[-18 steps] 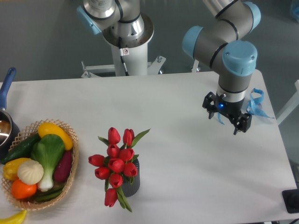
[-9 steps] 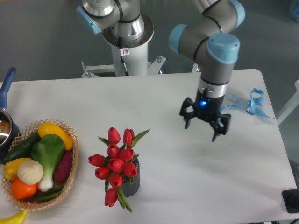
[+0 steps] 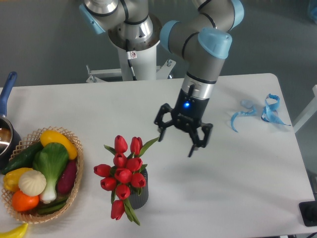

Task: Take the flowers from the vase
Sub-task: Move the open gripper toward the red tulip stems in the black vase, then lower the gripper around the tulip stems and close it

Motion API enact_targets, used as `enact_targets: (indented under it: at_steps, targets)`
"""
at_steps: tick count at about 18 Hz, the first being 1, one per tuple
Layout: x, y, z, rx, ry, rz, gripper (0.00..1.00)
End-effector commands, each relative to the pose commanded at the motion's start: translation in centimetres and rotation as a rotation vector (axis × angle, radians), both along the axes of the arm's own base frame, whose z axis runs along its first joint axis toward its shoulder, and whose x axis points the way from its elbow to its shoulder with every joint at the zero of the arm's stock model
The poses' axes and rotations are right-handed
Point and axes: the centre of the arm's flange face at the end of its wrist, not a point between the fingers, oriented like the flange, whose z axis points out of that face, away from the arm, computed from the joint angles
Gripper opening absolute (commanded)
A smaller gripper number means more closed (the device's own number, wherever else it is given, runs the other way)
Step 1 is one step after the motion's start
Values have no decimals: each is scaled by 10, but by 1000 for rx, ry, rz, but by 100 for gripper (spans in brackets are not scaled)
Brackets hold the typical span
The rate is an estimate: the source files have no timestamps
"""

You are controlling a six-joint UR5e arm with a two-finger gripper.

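The flowers (image 3: 123,172), a bunch of red tulip buds with green leaves, stand in the small dark grey vase (image 3: 140,195) near the table's front centre. One green leaf tip reaches up and right toward my gripper (image 3: 176,142). The gripper hangs above the table just to the upper right of the bunch, fingers spread open and pointing down, with nothing between them. It is apart from the tulips, its left finger close to the leaf tip.
A wicker basket (image 3: 76,181) of toy vegetables sits at the front left. A pan with a blue handle (image 3: 7,90) is at the left edge. Blue ribbon (image 3: 262,111) lies at the right side. A yellow toy (image 3: 12,231) lies at the front left corner.
The arm has swung left across the table, carrying the open gripper from near the blue ribbon to just right of the tulips. The flowers and vase have not moved.
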Motion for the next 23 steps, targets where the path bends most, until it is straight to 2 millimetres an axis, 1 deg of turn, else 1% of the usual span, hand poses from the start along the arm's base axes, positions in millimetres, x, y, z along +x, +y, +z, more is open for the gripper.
enact_targets:
  at_steps: [2,5,8,10,16,18,19,22,23]
  targets:
    - [2,3,1,45,-29,-20,100]
    - [-3,10,-10,44,-48,-28,100]
    - [0,25,-29,46,-55,-65,100]
    - [3,30,-32,72,-71,-83,100]
    - [-9,43,-39,90,-66,-94,100]
    - [-8,51,-40,91,-64,-106,100]
    - [-8,55,-43,91,-68,-111,100]
    - [-10,72,-48,95,-66,-134,100]
    - [-6,77,-48,96,-66,-144,100]
